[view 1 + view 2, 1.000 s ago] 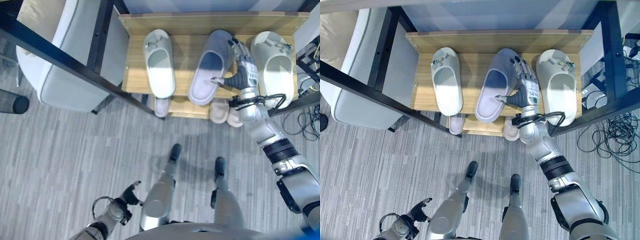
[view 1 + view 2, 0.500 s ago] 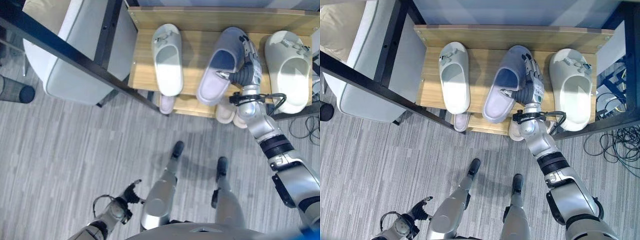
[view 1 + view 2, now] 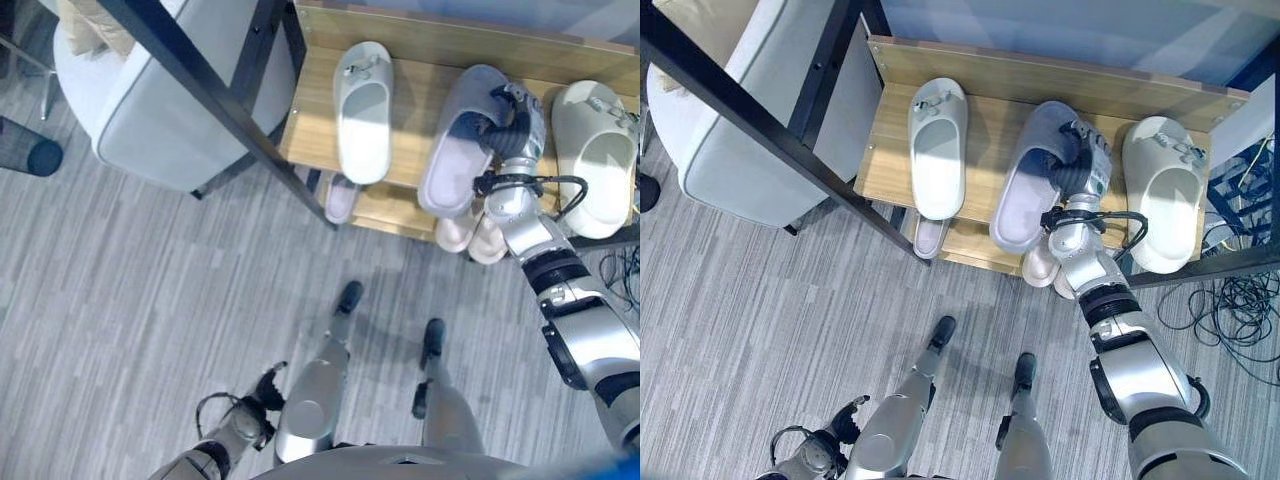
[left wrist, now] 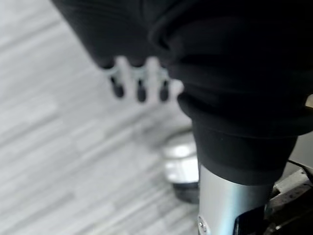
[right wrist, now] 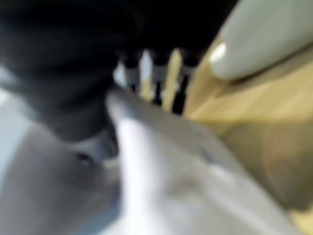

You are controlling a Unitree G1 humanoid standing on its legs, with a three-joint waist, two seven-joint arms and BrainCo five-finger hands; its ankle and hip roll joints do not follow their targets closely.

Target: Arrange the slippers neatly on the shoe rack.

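A grey wood-plank floor point(image 3: 140, 290) covers the lower part of the scene. At upper left stands a pale grey cushioned seat point(image 3: 165, 110) with a tan cushion point(image 3: 95, 25) at its far end. A black metal bar point(image 3: 215, 95) runs diagonally across the seat toward the middle. A dark mesh cylinder point(image 3: 28, 155) lies on the floor at the far left edge. A tangle of black cables point(image 3: 1240, 310) sits on the floor at the right edge.

our arms are silver-grey with black bands; each hand, like the right hand point(image 3: 515, 118), wears a dark ribbed cover.
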